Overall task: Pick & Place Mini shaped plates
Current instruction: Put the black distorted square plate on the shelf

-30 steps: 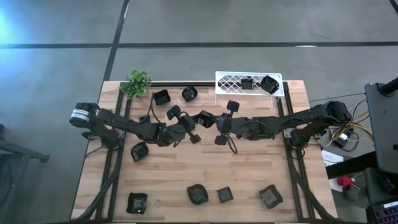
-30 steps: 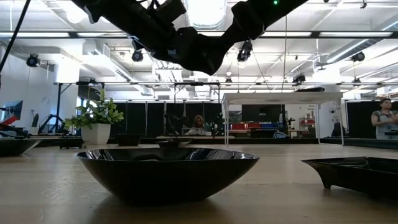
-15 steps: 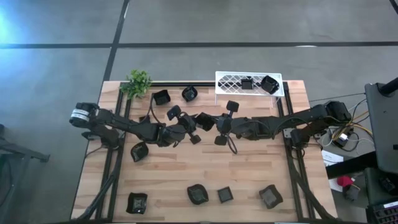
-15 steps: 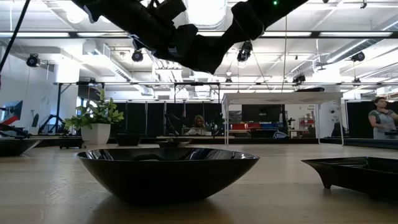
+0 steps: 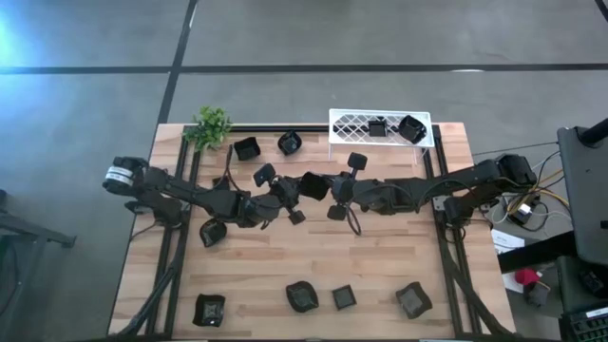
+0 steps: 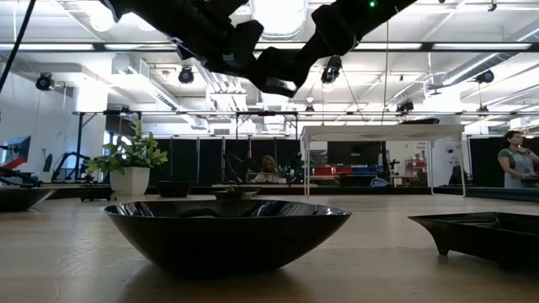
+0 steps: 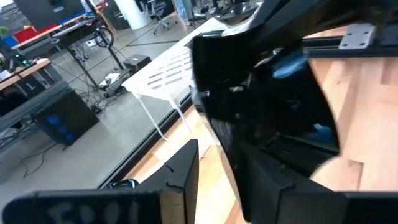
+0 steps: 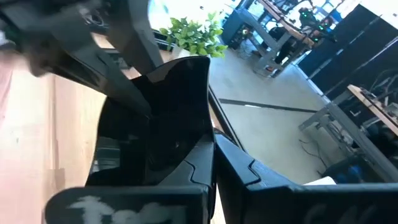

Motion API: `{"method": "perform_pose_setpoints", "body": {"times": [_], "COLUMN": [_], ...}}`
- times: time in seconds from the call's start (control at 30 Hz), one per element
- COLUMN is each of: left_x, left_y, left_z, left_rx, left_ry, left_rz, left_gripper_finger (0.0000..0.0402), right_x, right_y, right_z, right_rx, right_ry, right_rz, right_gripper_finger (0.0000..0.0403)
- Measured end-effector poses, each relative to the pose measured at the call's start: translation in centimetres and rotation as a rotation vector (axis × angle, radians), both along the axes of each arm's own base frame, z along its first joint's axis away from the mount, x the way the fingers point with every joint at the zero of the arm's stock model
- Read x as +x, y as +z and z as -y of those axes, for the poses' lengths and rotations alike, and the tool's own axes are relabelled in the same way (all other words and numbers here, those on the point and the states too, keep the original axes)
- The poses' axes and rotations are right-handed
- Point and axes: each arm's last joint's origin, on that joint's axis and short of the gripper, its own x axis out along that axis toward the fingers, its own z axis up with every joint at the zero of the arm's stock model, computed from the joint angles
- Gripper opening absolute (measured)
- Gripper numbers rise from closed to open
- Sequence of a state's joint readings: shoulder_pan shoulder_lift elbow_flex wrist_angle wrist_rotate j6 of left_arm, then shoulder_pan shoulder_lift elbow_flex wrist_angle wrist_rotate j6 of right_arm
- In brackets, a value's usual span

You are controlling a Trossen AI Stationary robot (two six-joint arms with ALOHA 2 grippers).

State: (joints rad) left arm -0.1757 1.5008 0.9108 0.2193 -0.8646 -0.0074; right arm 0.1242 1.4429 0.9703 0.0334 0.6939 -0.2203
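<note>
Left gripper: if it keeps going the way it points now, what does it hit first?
The left gripper, open, points across at the right gripper, which is shut on a black mini plate. That plate looks first in its line, right at the fingertips, though height and depth are hard to judge.

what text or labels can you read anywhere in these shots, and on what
No text can be read in any view.
Left pincer: pale marks on the bar at its base, too blurred to read.
Right pincer: pale marks on its bar as well, too blurred to read.
Plate in the right pincer: no marking seen.
White rack, plant and wooden table: no lettering seen.
</note>
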Motion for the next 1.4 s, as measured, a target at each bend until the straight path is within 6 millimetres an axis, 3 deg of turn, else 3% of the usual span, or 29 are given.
{"method": "perform_pose_setpoints", "body": {"times": [0.5,0.73,1.0,1.2,1.4], "left_x": [-2.0,-3.1,-3.3,-3.3,-3.3], "left_y": [1.9,2.8,3.0,3.0,3.0], "left_z": [1.2,1.4,1.3,1.3,1.3], "left_rx": [0.006,-0.027,-0.038,-0.043,-0.051], "left_ry": [-0.054,-0.057,-0.058,-0.059,-0.055], "left_rz": [-0.018,0.003,0.012,0.015,0.017], "left_gripper_finger": [0.0103,0.0103,0.0103,0.0103,0.0103], "right_x": [-0.7,-2.3,-4.0,-4.8,-5.0], "right_y": [0.3,1.6,2.6,1.9,0.8], "right_z": [1.2,4.6,9.4,13.0,15.4], "right_rx": [-0.012,0.077,0.242,0.353,0.464], "right_ry": [-0.152,-0.308,-0.56,-0.672,-0.723], "right_rz": [0.004,0.039,0.257,0.329,0.366], "right_gripper_finger": [0.0008,0.0008,0.0008,0.0008,0.0008]}}
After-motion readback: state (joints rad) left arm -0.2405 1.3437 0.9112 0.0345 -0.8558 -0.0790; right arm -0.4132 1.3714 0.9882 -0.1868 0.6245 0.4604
